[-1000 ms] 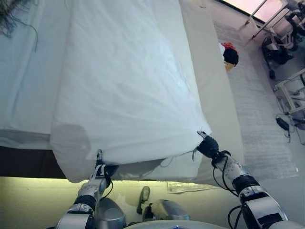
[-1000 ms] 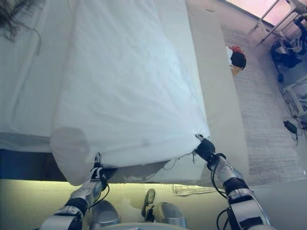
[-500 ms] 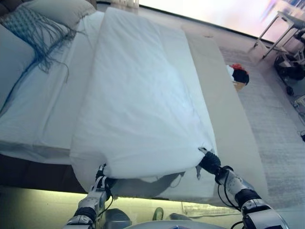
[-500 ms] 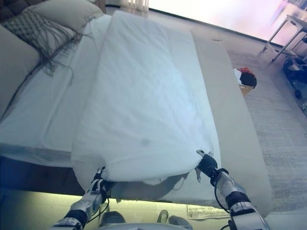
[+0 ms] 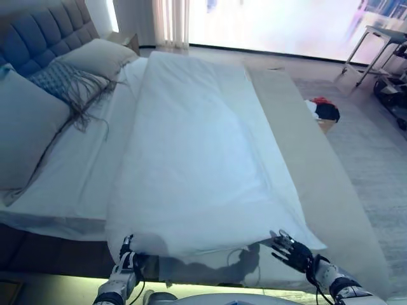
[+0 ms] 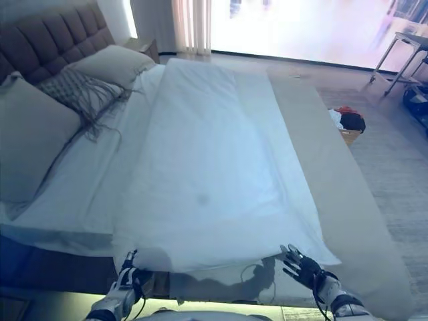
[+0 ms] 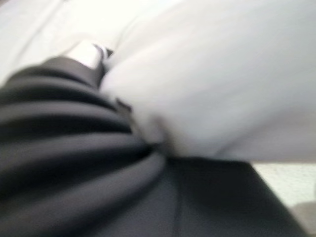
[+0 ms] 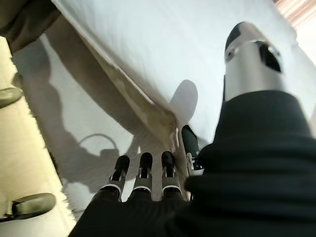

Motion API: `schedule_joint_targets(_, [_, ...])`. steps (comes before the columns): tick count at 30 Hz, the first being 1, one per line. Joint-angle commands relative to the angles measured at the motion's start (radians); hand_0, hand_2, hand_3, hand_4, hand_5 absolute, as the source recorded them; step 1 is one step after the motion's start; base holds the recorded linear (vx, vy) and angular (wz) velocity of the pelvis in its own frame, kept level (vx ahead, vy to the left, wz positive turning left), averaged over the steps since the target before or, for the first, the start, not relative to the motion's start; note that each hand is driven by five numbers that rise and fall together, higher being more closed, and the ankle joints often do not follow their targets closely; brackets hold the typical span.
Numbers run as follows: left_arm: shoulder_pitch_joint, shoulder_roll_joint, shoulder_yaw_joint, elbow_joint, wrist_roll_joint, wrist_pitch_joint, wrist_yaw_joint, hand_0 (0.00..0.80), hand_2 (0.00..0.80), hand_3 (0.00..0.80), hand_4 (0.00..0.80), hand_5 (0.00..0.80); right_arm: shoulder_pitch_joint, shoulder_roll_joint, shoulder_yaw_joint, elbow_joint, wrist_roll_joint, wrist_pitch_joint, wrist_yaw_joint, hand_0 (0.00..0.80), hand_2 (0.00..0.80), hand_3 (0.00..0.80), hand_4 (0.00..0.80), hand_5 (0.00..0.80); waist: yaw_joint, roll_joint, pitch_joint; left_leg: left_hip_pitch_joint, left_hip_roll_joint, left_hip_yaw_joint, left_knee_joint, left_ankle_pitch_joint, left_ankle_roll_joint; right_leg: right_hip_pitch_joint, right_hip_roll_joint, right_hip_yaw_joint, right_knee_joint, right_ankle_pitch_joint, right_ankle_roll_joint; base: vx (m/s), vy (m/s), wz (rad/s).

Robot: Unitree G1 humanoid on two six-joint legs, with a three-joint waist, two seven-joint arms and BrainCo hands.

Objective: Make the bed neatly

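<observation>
A white duvet (image 5: 197, 159) lies crosswise on the middle of the bed, over a white sheet (image 5: 89, 171). Its near edge hangs slightly raised and throws a shadow on the mattress side. My left hand (image 5: 124, 257) sits under the near left corner; in the left wrist view white cloth (image 7: 207, 89) bunches into the hand (image 7: 89, 52), which is shut on it. My right hand (image 5: 290, 249) hovers just below the near right corner, open with its fingers (image 8: 143, 173) spread and free of the duvet's edge (image 8: 163, 74).
Pillows (image 5: 25, 127) and a fringed throw (image 5: 67, 82) lie at the grey padded headboard (image 5: 38, 32) on the left. A beige strip (image 5: 318, 165) runs along the bed's right side. Beyond it are a rug (image 5: 381, 152), a basket of clothes (image 5: 324, 111) and a metal-legged table (image 5: 375, 38).
The camera has tilted up, bringing the headboard and pillows into view. My right hand has let go of the duvet's near right corner and opened. The left hand has closed on the duvet.
</observation>
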Motion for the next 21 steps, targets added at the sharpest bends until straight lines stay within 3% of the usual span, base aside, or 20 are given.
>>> schedule_joint_targets(1, [-0.069,0.093,0.085,0.041,0.010,-0.047,-0.076,0.800,0.800,0.800,0.800,0.800,-0.080,-0.056,-0.044,0.057,-0.015,-0.004,0.012,0.000,0.000,0.000,0.000,0.000,0.032,-0.013,0.001,0.009,0.020,-0.007,0.057,-0.057,0.011,-0.033,-0.099,-0.039,0.096,-0.046,0.058,-0.055,0.132,0.00])
schedule_joint_targets(13, [-0.054,0.212,0.202,0.066,0.014,-0.069,-0.073,0.800,0.800,0.800,0.800,0.800,-0.106,-0.105,-0.056,0.109,-0.015,0.007,-0.009,0.000,0.000,0.000,0.000,0.000,0.046,0.015,0.000,-0.003,-0.033,-0.029,0.103,-0.098,0.033,-0.023,-0.131,-0.042,0.085,-0.036,0.061,-0.054,0.181,0.02])
schedule_joint_targets(18, [-0.073,0.266,0.232,0.106,0.023,-0.045,-0.072,0.800,0.800,0.800,0.800,0.800,-0.125,-0.126,-0.079,0.133,0.042,-0.003,-0.035,0.000,0.000,0.000,0.000,0.000,0.054,0.019,-0.002,-0.031,-0.096,-0.027,0.158,-0.146,0.064,-0.027,-0.183,-0.040,0.064,0.003,0.092,-0.115,0.241,0.05])
schedule_joint_targets(21, [-0.078,0.301,0.250,0.135,0.036,-0.015,-0.076,0.800,0.800,0.800,0.800,0.800,-0.139,-0.137,-0.101,0.148,0.064,-0.019,-0.040,0.000,0.000,0.000,0.000,0.000,0.061,0.026,0.001,-0.045,-0.152,-0.025,0.173,-0.173,0.092,-0.045,-0.234,-0.038,0.046,0.072,0.106,-0.121,0.237,0.03])
